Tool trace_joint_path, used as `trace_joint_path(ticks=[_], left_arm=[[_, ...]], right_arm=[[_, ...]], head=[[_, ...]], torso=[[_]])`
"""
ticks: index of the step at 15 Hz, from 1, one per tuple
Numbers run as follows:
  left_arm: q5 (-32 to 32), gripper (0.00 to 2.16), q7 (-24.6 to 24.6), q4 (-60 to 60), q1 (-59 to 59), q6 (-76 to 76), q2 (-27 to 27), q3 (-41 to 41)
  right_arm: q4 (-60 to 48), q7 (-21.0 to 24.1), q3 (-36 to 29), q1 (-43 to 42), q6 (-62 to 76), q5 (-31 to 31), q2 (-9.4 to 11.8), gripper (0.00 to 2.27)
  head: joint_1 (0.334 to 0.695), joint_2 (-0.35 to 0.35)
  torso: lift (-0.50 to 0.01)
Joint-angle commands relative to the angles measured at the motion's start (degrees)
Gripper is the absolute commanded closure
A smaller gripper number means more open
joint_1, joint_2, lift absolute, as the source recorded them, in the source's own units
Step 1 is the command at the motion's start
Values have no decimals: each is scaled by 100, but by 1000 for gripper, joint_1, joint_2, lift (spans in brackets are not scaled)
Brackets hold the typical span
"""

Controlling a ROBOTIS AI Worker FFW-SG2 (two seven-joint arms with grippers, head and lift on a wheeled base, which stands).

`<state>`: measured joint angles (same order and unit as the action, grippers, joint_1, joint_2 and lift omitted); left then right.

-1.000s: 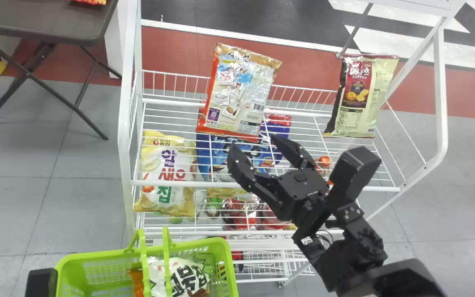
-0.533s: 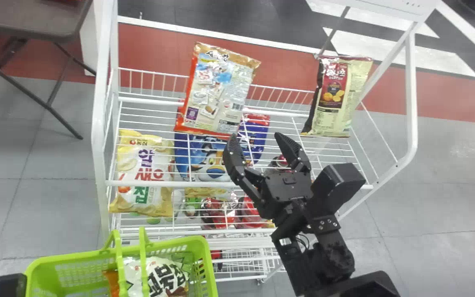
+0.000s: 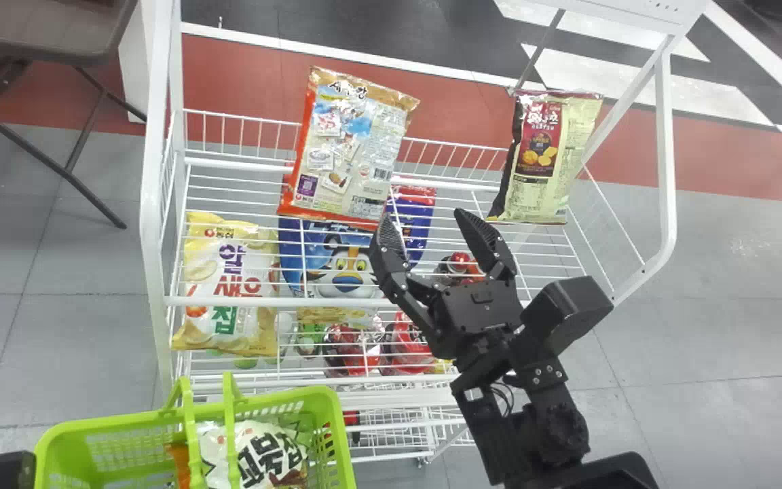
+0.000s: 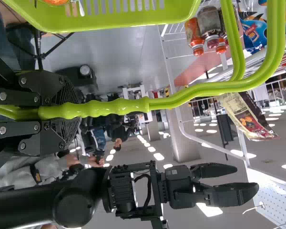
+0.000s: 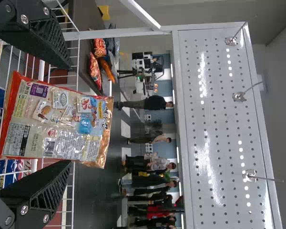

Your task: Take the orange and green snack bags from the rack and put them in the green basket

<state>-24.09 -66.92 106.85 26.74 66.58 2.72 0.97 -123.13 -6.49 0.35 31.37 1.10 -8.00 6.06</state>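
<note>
White rack [image 3: 151, 204], glossy orange-edged bag [image 3: 347, 153], tilted

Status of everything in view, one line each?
Green basket, upright, partly filled
Basket handles, raised
Left gripper, shut on basket handles
Right gripper, open, empty
Orange snack bag, upright, ungripped
Pale green snack bag, upright, ungripped
Yellow snack bag, on rack, ungripped
White snack bag, in basket
Folding table, unfolded

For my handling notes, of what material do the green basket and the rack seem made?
The green basket looks like moulded plastic, slightly glossy, by its slotted walls. The rack is probably metal with white paint or coating: slim, smooth bars in a grid.
</note>
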Motion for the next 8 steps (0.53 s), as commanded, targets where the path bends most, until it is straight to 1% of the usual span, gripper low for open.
trace_joint_path(ticks=[1,8], left_arm=[[1,2148,3,3,7,0,0,0],[1,2148,3,3,7,0,0,0]], right_arm=[[-1,-1,0,1,-1,0,1,110],[-18,-19,18,1,-36,-9,1,110]], head=[[695,-350],[695,-350]], torso=[[0],[0]])
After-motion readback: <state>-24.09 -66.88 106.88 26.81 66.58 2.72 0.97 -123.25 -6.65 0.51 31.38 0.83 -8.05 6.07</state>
